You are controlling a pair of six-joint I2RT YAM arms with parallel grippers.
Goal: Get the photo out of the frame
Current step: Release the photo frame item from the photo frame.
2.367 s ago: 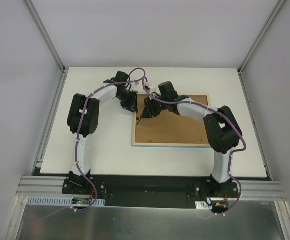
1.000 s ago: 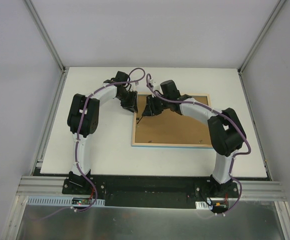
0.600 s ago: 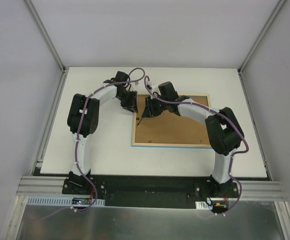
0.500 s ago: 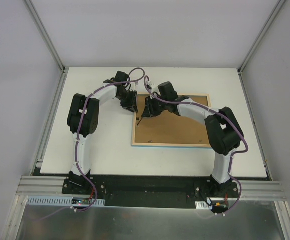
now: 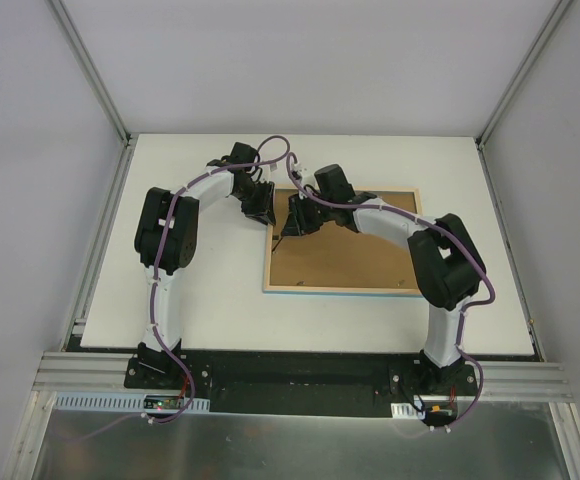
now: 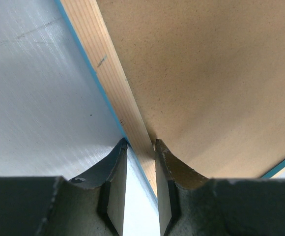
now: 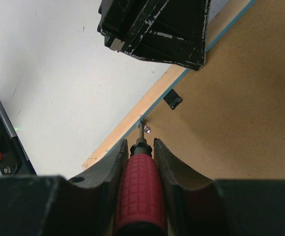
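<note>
Right claw (image 7: 140, 143) gripping screwdriver (image 7: 138, 191), tip at frame (image 6: 114, 83) rim | left claw (image 6: 141, 146) pinching same rim | I'm risking tip slipping, scarring backing (image 7: 231, 128).

A white table (image 5: 220, 300) sits between plain grey walls (image 5: 30, 150), edged by aluminium rails (image 5: 90, 70)

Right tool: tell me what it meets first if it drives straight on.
The right tool holds a screwdriver, which leads. Its tip seems to touch the frame at the wooden rim, beside a small screw; depth is unclear.
</note>
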